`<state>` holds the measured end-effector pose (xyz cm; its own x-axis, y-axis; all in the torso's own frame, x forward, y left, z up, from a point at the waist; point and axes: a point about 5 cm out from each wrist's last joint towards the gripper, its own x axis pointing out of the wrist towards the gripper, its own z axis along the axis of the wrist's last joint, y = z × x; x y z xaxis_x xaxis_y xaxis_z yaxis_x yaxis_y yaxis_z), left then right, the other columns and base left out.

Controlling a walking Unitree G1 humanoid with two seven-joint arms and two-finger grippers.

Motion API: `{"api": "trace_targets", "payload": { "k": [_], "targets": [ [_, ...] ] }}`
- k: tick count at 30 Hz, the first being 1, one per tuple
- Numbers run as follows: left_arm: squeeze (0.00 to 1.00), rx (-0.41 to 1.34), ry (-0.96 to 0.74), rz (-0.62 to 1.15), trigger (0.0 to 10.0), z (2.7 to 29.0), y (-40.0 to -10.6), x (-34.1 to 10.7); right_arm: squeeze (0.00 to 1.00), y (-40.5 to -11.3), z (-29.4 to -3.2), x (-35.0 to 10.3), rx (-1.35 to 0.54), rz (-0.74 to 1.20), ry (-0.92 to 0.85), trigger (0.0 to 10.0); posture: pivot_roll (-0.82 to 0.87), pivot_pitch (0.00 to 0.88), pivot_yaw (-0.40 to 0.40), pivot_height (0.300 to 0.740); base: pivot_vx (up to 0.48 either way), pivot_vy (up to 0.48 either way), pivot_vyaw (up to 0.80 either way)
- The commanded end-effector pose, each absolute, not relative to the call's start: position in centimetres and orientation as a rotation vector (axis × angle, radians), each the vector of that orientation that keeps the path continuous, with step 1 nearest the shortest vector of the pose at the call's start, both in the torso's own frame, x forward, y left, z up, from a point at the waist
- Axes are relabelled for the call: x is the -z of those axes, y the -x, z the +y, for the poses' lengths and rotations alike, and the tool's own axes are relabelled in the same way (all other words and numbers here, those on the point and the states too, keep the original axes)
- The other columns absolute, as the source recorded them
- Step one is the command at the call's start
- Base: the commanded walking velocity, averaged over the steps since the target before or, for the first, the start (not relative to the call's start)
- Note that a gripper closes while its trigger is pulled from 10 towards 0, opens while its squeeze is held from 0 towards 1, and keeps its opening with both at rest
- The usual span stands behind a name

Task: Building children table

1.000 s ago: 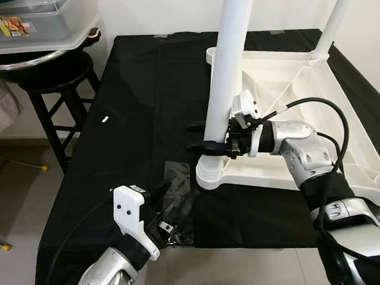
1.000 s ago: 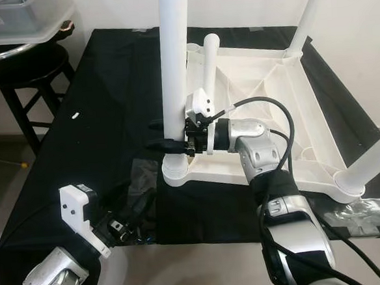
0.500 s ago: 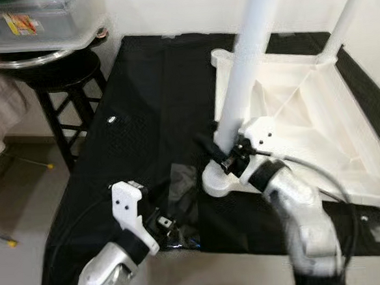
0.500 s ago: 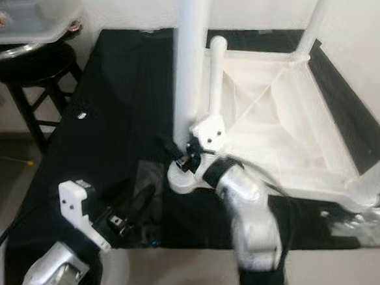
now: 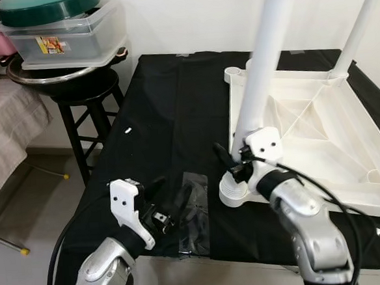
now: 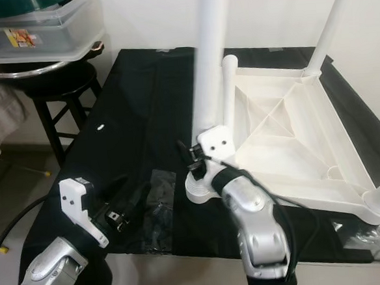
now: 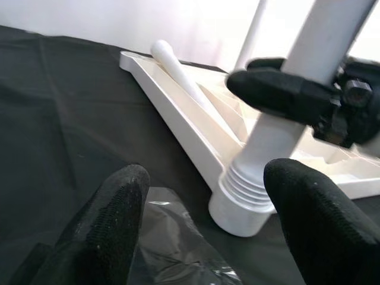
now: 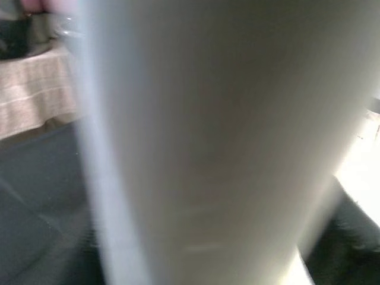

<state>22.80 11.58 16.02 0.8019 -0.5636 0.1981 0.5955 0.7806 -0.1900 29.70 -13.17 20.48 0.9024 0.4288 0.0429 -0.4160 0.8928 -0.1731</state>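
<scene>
Upturned white plastic children's table lying on a black cloth-covered surface.
The right gripper clasps the base of the upright white tubular leg; the left gripper hovers spread above a clear plastic bag.

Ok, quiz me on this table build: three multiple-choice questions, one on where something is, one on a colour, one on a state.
1. Where does the clear plastic bag lie?
A. on the black cloth, in front of the left gripper
B. inside the upturned tabletop
C. on the stool

2. What colour is the table leg at the right gripper?
A. black
B. white
C. green

3. How is the left gripper?
A. shut on the bag
B. shut on the leg
C. open, holding nothing

Answers: A, it lies flat on the cloth. B, the leg matches the white tabletop. C, its fingers stand apart.
</scene>
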Motion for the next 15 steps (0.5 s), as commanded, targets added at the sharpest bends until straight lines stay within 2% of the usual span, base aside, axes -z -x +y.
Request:
{"api": "trace_targets", "payload": {
  "k": [1, 2, 4, 7, 8, 9, 10, 13, 15],
  "targets": [
    [0.00, 0.634, 0.256, -0.124, 10.0, 11.6, -22.7, -15.7, 1.00, -30.0, -13.8, -20.3, -0.444, -0.057, 0.144, 10.0, 0.04, 0.147, -0.022, 0.740, 0.000, 0.000, 0.00],
    [0.00, 0.636, 0.258, -0.125, 10.0, 11.5, -22.7, -15.7, 1.00, -30.5, -13.8, -21.4, -0.514, -0.097, 0.143, 10.0, 0.04, 0.148, -0.022, 0.740, 0.000, 0.000, 0.00],
    [0.00, 0.636, 0.258, -0.125, 10.0, 11.5, -22.7, -15.7, 1.00, -30.5, -13.8, -21.4, -0.514, -0.097, 0.143, 10.0, 0.04, 0.148, -0.022, 0.740, 0.000, 0.000, 0.00],
    [0.00, 0.642, 0.264, -0.128, 10.0, 11.2, -22.6, -15.8, 1.00, -30.7, -14.0, -23.4, -0.956, -0.168, 0.267, 10.0, 0.05, 0.152, -0.030, 0.740, 0.000, 0.000, 0.00],
    [0.00, 0.642, 0.264, -0.128, 10.0, 11.2, -22.6, -15.8, 1.00, -30.7, -14.0, -23.4, -0.956, -0.168, 0.267, 10.0, 0.05, 0.152, -0.030, 0.740, 0.000, 0.000, 0.00],
    [0.00, 0.643, 0.265, -0.129, 10.0, 11.1, -22.6, -15.8, 0.67, -30.8, -14.2, -23.4, -1.054, -0.147, 0.296, 10.0, 0.05, 0.157, -0.035, 0.740, 0.000, 0.000, 0.00],
    [0.00, 0.643, 0.267, -0.129, 10.0, 11.1, -22.5, -15.8, 0.00, -31.2, -14.1, -23.5, -1.127, -0.127, 0.281, 10.0, 0.05, 0.159, -0.038, 0.740, 0.000, 0.000, 0.00],
    [0.00, 0.645, 0.271, -0.131, 10.0, 10.9, -22.3, -15.8, 0.00, -32.4, -13.7, -23.9, -1.226, -0.117, 0.237, 10.0, 0.07, 0.164, -0.046, 0.740, 0.000, 0.000, 0.00],
    [0.00, 0.645, 0.271, -0.131, 10.0, 10.9, -22.3, -15.8, 0.00, -32.4, -13.7, -23.9, -1.226, -0.117, 0.237, 10.0, 0.07, 0.164, -0.046, 0.740, 0.000, 0.000, 0.00]
  ]
}}
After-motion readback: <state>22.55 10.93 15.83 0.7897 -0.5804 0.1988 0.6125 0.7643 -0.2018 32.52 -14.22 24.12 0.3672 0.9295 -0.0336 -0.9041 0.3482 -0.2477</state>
